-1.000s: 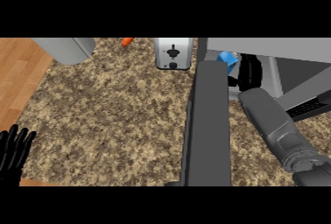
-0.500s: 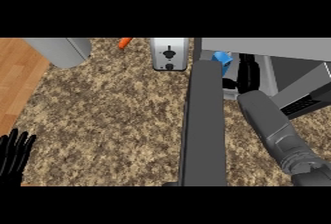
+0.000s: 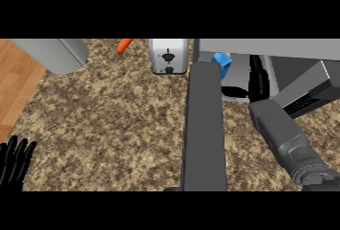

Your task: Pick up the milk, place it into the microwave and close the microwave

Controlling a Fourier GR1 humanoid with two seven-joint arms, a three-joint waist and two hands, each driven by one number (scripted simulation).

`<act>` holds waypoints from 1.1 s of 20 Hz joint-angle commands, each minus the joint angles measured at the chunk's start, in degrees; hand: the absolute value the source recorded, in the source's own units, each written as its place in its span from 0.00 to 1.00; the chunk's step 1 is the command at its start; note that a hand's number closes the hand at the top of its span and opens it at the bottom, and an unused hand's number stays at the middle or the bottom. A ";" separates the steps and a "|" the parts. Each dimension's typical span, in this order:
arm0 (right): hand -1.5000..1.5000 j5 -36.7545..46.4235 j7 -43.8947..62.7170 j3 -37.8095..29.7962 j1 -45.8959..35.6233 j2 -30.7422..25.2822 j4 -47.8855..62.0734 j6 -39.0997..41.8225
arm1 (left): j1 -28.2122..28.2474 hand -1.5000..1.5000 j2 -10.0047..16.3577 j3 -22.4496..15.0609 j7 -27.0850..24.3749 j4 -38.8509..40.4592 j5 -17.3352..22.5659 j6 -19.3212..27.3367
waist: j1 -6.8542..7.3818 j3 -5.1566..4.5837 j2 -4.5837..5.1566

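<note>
Nearest me, at the lower left edge, the left hand (image 3: 15,162) rests open, fingers straight and pointing up, holding nothing. It sits over the speckled counter (image 3: 113,121) and has no part in this step.

On the right, the grey forearm (image 3: 285,139) runs up from the lower edge, beside the microwave door (image 3: 203,134). The door stands wide open and I see it edge-on as a long dark slab down the middle of my view.

Past the forearm, the right hand (image 3: 256,81) is in the mouth of the microwave (image 3: 266,45). The milk (image 3: 221,60), a small blue carton, shows just beyond and to the left of the hand, close against the door's far end. I judge this to be the placing step: the milk is at or just inside the opening. Next I would make sure it stands clear of the hand, draw the arm out, and then swing the door shut.

The hand is only a dark shape against the light grey cavity floor. I cannot tell how far open it is, or whether it has hold of the milk. The door hides some of the carton's lower part and some of the cavity floor.

Farther off stand a toaster (image 3: 168,54), a carrot (image 3: 124,45) and a grey container (image 3: 56,55), the last cut off at the top.
</note>
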 commanded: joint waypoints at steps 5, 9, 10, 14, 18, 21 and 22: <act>0.00 -3.01 -8.05 -2.76 5.63 1.03 -1.92 11.72 | 2.83 0.00 -2.50 -1.63 -1.02 -1.80 -2.50 0.81 | -2.12 -0.09 -0.83; 0.00 -4.73 -9.86 -4.11 8.06 3.91 -3.08 14.50 | 3.81 0.00 -2.80 -2.87 -3.02 0.44 -4.72 -0.58 | -3.34 -0.19 -1.34; 0.00 -5.17 -10.85 -4.63 8.98 4.85 -3.03 13.75 | 5.58 0.00 -2.69 -2.93 -4.49 -1.45 -5.16 -1.39 | -2.98 -0.17 -1.31; 0.00 -6.33 -12.34 -5.01 10.55 6.36 -4.28 20.43 | 6.11 0.00 -1.58 -6.36 1.06 -4.21 -0.57 -6.56 | -3.60 -0.17 -1.54; 0.00 -5.79 -13.04 -2.98 13.91 8.09 -5.55 29.51 | 7.93 0.00 -1.58 -8.09 1.90 -7.11 -0.93 -7.91 | -4.67 -0.23 -2.09; 0.00 -6.28 -14.87 -2.22 18.25 8.74 -8.85 33.10 | 6.85 0.00 -2.58 -9.90 -2.45 -2.67 -4.91 -8.50 | -5.54 -0.33 -2.37; 0.00 -6.48 -15.31 -2.16 19.17 7.89 -9.08 35.52 | 7.21 0.00 -4.50 -12.34 -1.32 -4.09 -6.31 -7.28 | -5.26 -0.29 -2.23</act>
